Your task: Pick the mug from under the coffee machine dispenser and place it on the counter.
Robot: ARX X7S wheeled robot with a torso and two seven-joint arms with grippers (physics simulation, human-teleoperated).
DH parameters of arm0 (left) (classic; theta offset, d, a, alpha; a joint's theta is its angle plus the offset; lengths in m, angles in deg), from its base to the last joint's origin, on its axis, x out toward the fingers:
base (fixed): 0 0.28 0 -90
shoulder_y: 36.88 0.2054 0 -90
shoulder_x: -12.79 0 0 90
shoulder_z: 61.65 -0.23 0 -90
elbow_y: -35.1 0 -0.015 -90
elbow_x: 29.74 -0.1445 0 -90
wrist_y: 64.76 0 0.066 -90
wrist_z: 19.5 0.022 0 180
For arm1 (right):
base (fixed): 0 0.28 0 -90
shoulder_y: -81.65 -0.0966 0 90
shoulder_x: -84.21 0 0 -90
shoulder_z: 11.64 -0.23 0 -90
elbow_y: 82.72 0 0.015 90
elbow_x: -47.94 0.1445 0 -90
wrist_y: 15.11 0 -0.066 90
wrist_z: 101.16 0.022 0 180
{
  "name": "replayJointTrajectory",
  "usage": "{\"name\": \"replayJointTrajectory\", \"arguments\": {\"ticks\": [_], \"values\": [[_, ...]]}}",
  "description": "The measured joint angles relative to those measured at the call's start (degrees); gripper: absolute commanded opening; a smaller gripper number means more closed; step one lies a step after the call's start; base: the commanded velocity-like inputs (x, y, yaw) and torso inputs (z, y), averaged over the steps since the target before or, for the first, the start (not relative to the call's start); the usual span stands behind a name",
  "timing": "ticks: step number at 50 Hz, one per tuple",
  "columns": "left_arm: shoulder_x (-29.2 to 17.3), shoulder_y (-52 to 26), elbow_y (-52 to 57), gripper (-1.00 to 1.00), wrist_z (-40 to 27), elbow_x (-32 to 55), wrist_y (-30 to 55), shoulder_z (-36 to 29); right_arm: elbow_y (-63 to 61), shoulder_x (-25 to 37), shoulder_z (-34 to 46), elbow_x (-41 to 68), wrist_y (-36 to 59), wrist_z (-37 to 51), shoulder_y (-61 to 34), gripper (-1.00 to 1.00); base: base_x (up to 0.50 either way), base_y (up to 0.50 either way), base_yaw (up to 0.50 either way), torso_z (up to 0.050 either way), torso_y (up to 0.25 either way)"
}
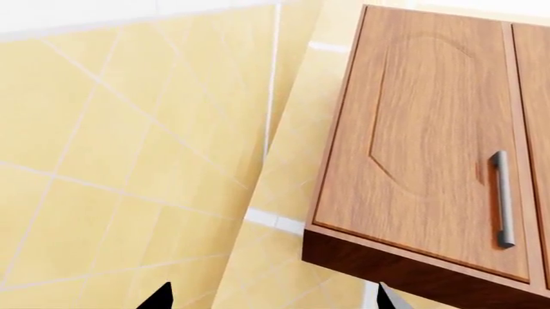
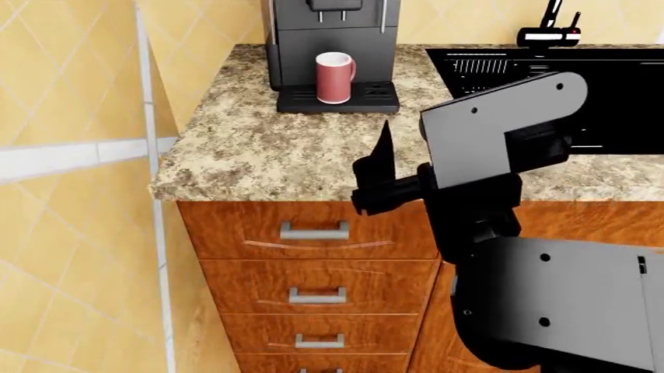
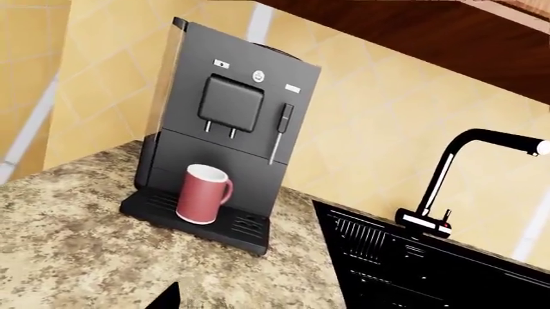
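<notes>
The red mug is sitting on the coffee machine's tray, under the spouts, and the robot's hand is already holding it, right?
Not quite. The mug does sit on the drip tray under the coffee machine dispenser, but nothing holds it. The head view shows the right gripper well short of it, over the counter edge.

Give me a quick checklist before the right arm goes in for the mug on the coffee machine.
1. Mug upright on the drip tray, below the coffee machine dispenser: ok.
2. Mug handle reachable, turned toward the sink side: ok.
3. Path from right gripper across the counter to the mug free of obstacles: ok.
4. Right gripper open enough for the mug: cannot tell; one finger tip barely shows.
5. Steam wand clear of the mug: ok, it hangs beside the mug, apart from it.
6. Left gripper out of the way: ok, it faces the wall cabinet.
</notes>
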Motion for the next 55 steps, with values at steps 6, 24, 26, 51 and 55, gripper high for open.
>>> {"name": "replayJointTrajectory", "arguments": {"ticks": [6, 24, 26, 51, 55], "values": [[0.1, 0.4, -0.1, 1.00, 0.0, 0.0, -0.1, 0.4, 1.4, -1.0, 1.7, -2.6, -1.3, -1.5, 0.8, 1.00, 0.00, 0.00, 0.00, 0.000, 0.000], [0.7, 0.4, -0.4, 1.00, 0.5, 0.1, -0.3, 0.5, 3.4, -2.6, 2.9, -5.7, -6.4, -5.4, 3.6, 1.00, 0.10, 0.00, 0.00, 0.000, 0.000], [0.7, 0.4, -0.4, 1.00, 0.5, 0.1, -0.3, 0.5, 3.5, -2.6, 2.7, -5.8, -7.0, -5.8, 3.9, 1.00, 0.36, 0.00, 0.00, 0.000, 0.000], [1.4, 1.2, -0.7, 1.00, 1.2, 0.4, -0.5, 1.3, 3.6, -2.6, 2.0, -6.0, -10.3, -7.4, 5.7, 1.00, 0.36, 0.00, 0.00, 0.000, 0.000], [1.5, 1.2, -0.7, 1.00, 1.3, 0.5, -0.5, 1.4, 3.6, -2.5, 2.1, -6.1, -10.4, -7.5, 5.9, 1.00, 0.36, 0.00, 0.00, 0.000, 0.000]]}}
